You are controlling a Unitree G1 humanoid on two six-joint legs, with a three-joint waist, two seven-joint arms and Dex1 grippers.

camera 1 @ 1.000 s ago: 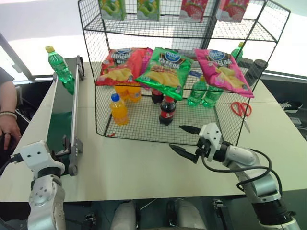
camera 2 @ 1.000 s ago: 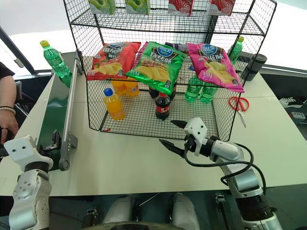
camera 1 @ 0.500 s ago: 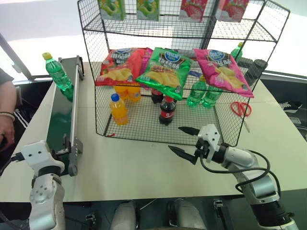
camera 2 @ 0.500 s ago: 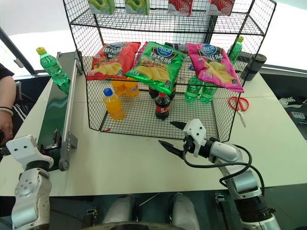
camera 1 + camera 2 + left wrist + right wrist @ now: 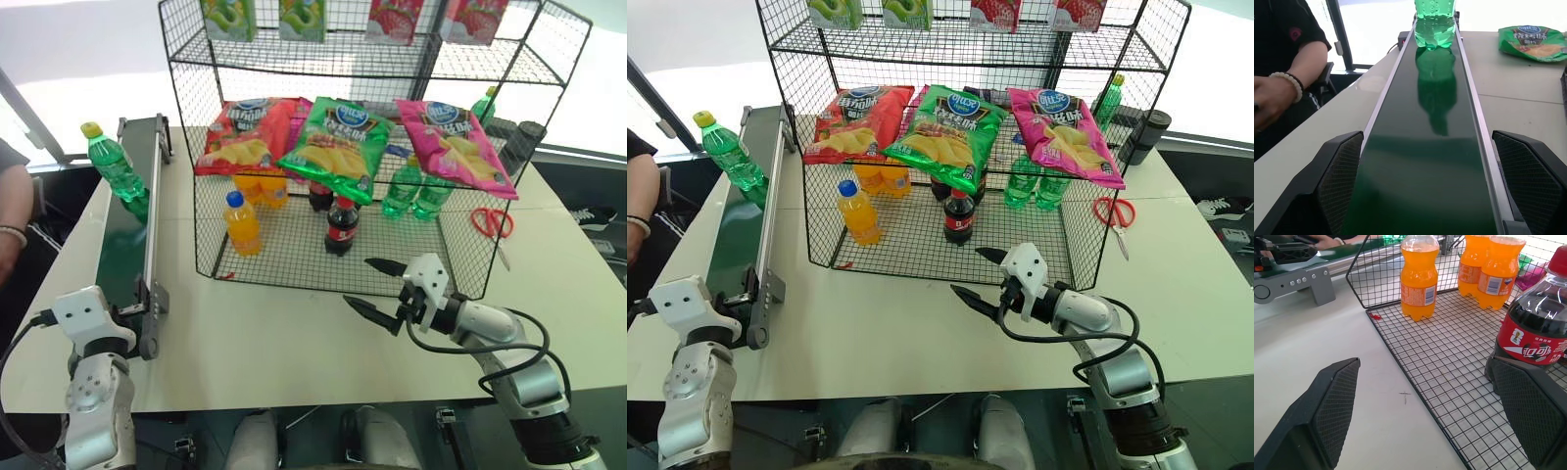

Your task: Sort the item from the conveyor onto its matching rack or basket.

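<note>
The item, a green soda bottle (image 5: 117,167) with a yellow cap, stands upright on the far part of the conveyor (image 5: 122,250), a dark green belt along the table's left side. My left gripper (image 5: 1427,142) is open at the belt's near end, one finger on each side, the bottle (image 5: 1434,23) well ahead of it. My right gripper (image 5: 360,282) hangs open over the table just in front of the black wire rack (image 5: 186,108), nothing between its fingers. Red, green and pink chip bags hang on the rack.
On the rack's floor stand orange bottles (image 5: 242,223), cola bottles (image 5: 340,226) and green bottles (image 5: 411,194). Red scissors (image 5: 493,222) lie right of the rack, a dark cup (image 5: 524,143) behind them. A person's arm (image 5: 14,201) is left of the conveyor.
The green bottle has ridden the belt nearer to me. The person's hand has drawn back to the left. The left gripper moved slightly down, the right kept nearly still, and both stayed open.
</note>
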